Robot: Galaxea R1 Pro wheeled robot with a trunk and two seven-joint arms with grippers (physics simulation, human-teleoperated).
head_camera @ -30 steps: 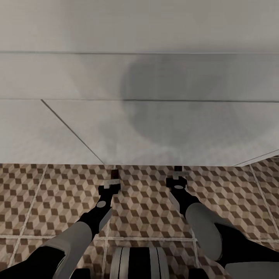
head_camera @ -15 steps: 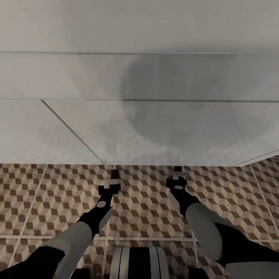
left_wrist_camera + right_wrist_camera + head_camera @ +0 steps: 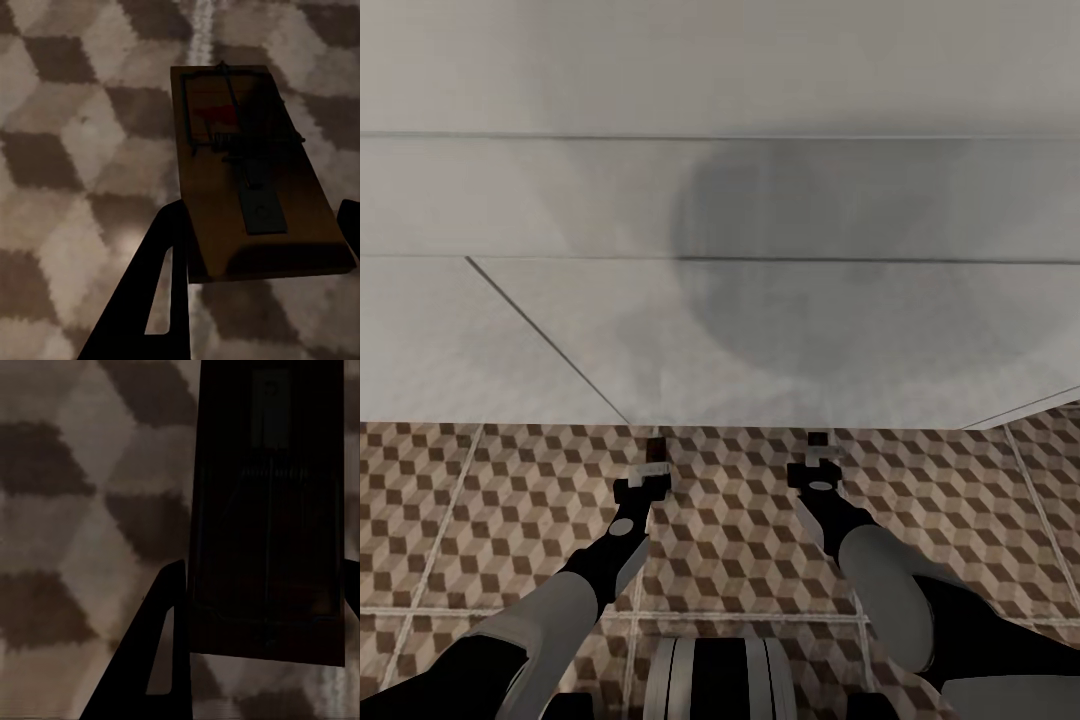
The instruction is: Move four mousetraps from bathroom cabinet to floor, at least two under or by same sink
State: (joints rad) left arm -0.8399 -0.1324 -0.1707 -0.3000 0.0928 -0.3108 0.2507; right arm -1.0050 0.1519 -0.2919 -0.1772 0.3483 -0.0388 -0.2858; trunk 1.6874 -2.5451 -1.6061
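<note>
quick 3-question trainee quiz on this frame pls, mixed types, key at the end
1. True or false: each gripper has a mousetrap between its fingers.
2. What stands right ahead of both grippers? A) an orange-brown drawer cabinet B) a white flat-fronted vanity C) a bathtub
3. Fill in: both traps are held low over the ____-pattern tiled floor.

Key
1. True: the left gripper holds the left mousetrap; the right gripper holds the right mousetrap.
2. B: the bathroom sink unit rises just beyond the grippers in the head view.
3. Cube: the bathroom floor.
</note>
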